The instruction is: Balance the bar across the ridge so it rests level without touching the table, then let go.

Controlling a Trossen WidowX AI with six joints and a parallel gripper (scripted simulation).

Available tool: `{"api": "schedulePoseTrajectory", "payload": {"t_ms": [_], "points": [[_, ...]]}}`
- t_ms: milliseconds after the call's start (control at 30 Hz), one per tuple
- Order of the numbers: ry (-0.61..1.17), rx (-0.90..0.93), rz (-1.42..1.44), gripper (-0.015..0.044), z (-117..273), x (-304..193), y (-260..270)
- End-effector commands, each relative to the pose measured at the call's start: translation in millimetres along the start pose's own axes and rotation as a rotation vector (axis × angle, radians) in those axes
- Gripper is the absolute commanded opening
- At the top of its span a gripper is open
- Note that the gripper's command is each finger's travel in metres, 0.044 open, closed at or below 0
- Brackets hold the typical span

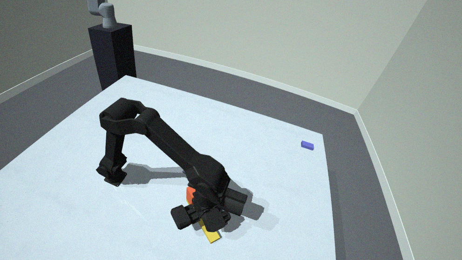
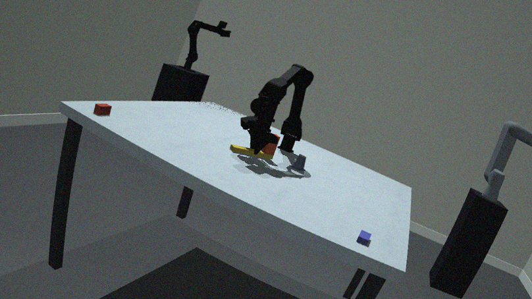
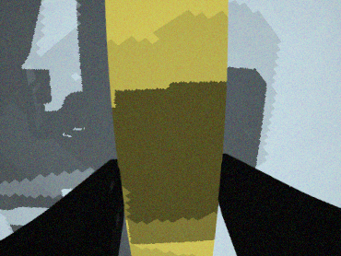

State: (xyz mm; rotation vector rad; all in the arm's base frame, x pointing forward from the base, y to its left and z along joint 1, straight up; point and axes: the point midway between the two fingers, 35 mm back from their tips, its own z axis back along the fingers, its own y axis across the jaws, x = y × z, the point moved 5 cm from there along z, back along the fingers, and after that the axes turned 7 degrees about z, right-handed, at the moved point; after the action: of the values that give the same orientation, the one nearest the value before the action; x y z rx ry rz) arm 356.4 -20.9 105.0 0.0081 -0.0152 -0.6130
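The yellow bar (image 1: 211, 235) (image 2: 239, 149) (image 3: 168, 28) appears to lie flat on the table, with a tall orange-red block (image 1: 190, 195) (image 2: 270, 148) standing on its end nearer the arm's base. My gripper (image 2: 256, 151) (image 3: 169, 168) points down and is shut on the bar, one finger against each long side, beside the orange-red block. In the top view the wrist hides the fingertips and the bar's middle. The small grey-blue ridge (image 2: 300, 162) stands apart from the bar, on the block's side; the arm mostly hides it in the top view.
A blue-violet block (image 1: 307, 145) (image 2: 364, 237) lies near one corner of the table (image 1: 258, 145) (image 2: 335, 199). A red block (image 2: 102, 109) lies near the far left corner in the exterior view. Other arms stand on dark pedestals off the table.
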Motion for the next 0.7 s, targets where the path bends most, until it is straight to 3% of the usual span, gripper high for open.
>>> {"api": "schedulePoseTrajectory", "payload": {"t_ms": [0,667], "points": [[-0.013,0.008,0.001,0.0,12.0,3.2,2.0],[-0.015,0.006,0.004,0.0,63.5,4.3,2.7]]}}
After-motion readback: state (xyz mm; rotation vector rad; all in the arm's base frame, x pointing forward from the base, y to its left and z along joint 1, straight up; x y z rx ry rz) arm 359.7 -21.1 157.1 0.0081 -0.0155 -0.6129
